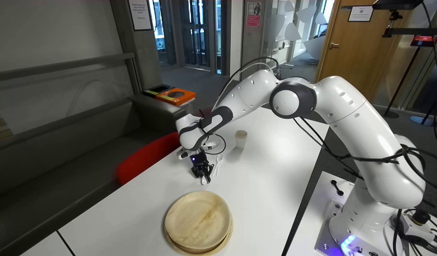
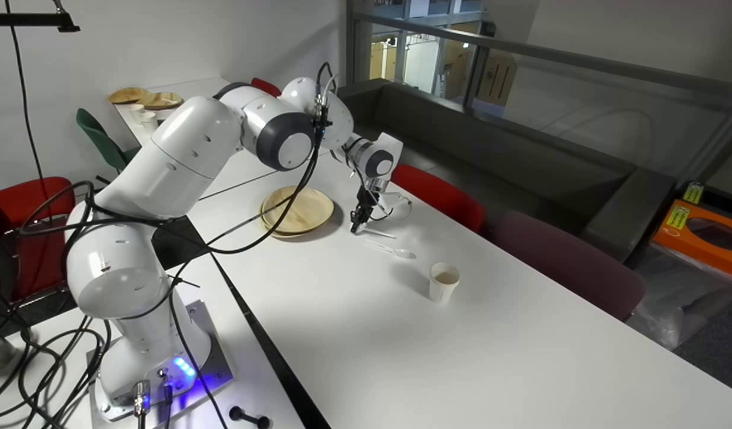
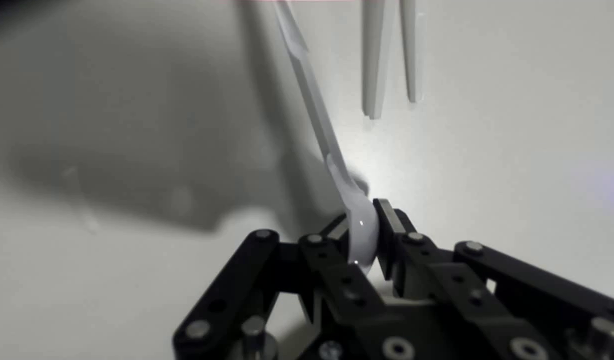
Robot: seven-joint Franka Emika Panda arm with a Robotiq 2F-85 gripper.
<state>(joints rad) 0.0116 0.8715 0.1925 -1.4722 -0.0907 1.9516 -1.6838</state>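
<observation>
Claw (image 3: 361,222): mine, pinched on a white spoon (image 3: 323,122).
Spoon: bowl within the claw, handle reaching out beyond it.
Grasp: the step in hand, I judge.
Curved bowl: my next move likely calls for steady pressure.

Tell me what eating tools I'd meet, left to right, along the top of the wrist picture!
White spoon, its bowl between the fingers → first white handle → second white handle, ending slightly higher. The picture's top edge cuts off all three.
</observation>
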